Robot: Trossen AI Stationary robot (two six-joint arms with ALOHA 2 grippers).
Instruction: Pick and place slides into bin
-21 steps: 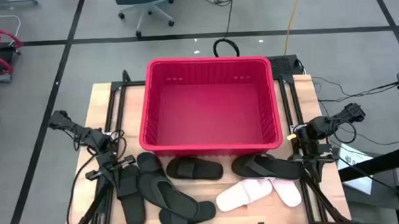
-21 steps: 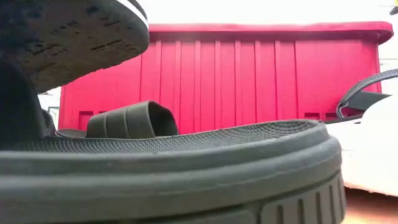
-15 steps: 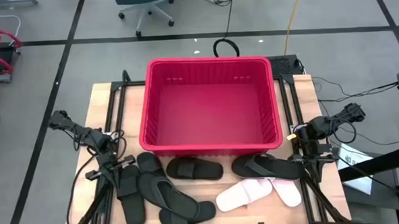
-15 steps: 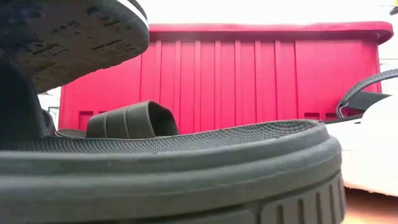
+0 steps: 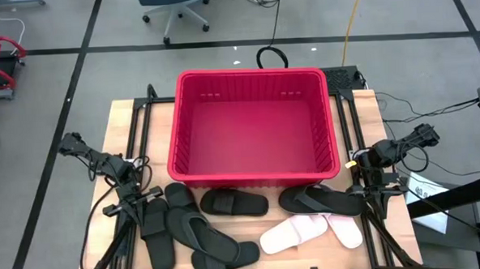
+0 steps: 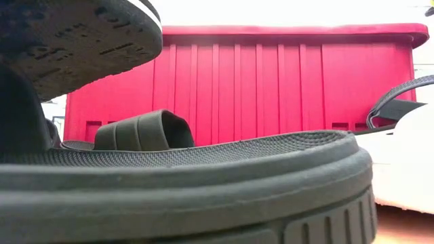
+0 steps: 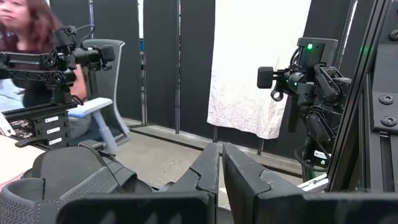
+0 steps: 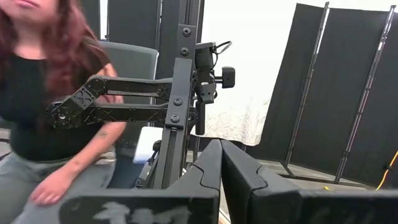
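Slides lie in a row on the table (image 5: 121,115) in front of the bin (image 5: 255,176), between the two grippers; none sits in the bin. Black slides (image 5: 197,232) cluster beside the left gripper (image 5: 117,206), several overlapping; one black slide (image 5: 233,203) lies alone mid-row; another black slide (image 5: 320,201) lies just beside the right gripper (image 5: 374,183); two pale pink slides (image 5: 297,232) lie near it, touching each other.

High view alone shows the whole layout; low view shows only close detail: ribbed black sole edge (image 6: 183,190) filling the foreground, a wide black strap (image 6: 144,131) behind it, the bin's red ribbed wall beyond.

Left wrist view: dark fingers (image 7: 205,174) pressed together, holding nothing; a person (image 7: 25,25) in the room behind. Right wrist view: fingers (image 8: 208,168) likewise closed on nothing; a person (image 8: 56,106) seated beyond.

Slides: flat, open-toe, matte, some with one broad strap, some with V-shaped thong straps.
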